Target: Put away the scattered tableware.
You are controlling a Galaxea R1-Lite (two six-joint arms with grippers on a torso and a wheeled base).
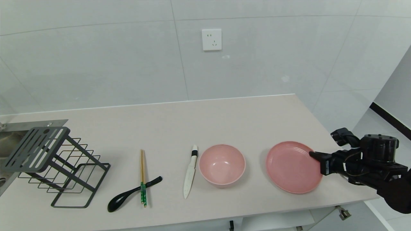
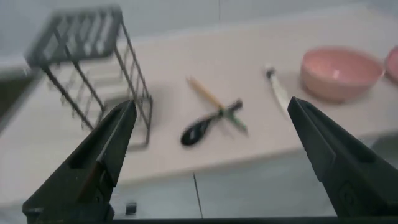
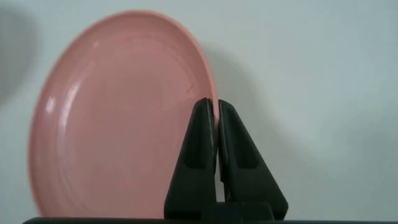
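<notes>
We've got the right pincer (image 3: 216, 107) pinching the right rim of the round pink plate (image 3: 118, 124), which sits at the pale tabletop's (image 1: 224, 122) right end, just beside the deep pink bowl (image 1: 221, 164). Our left pincer (image 2: 211, 102) is spread wide, hanging off the front edge.

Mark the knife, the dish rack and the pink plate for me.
knife (image 1: 189, 178): head view, middle of the blade.
dish rack (image 1: 35, 146): head view, slotted top panel.
pink plate (image 1: 290, 166): head view, centre of its face.
</notes>
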